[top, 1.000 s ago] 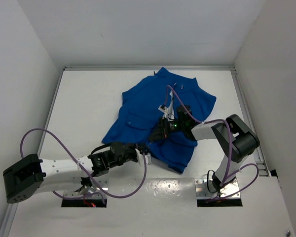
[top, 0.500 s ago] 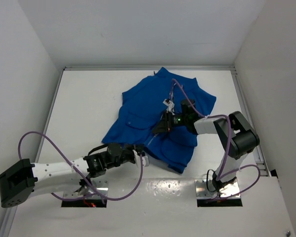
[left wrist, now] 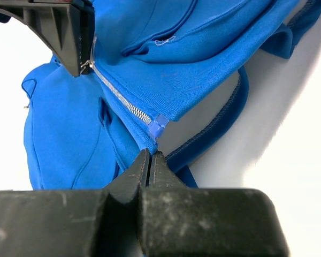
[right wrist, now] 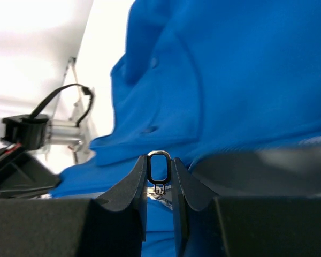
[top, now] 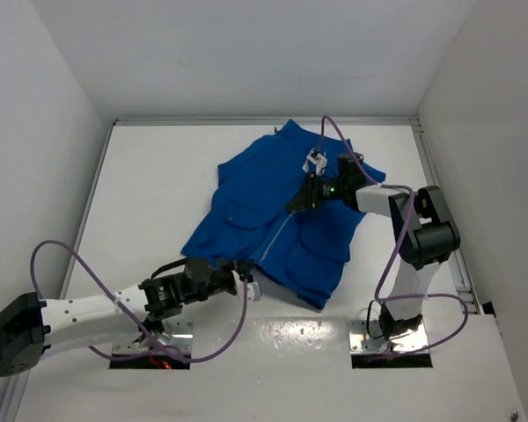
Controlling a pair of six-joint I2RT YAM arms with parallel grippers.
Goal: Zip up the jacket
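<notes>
So the white table [top: 141, 193] has the blue jacket [top: 246, 202] spread flat across its far half, collar [top: 292, 132] pointing at the back wall. The left gripper [left wrist: 150, 155] is clenched on the fabric right at the bottom end of the zipper [left wrist: 120, 99], pinning it down. The right gripper [right wrist: 159, 166] is pinching the little pull ring [right wrist: 159, 159] higher up the front. Looks like it's past halfway, with just the stretch up to the collar left.
</notes>
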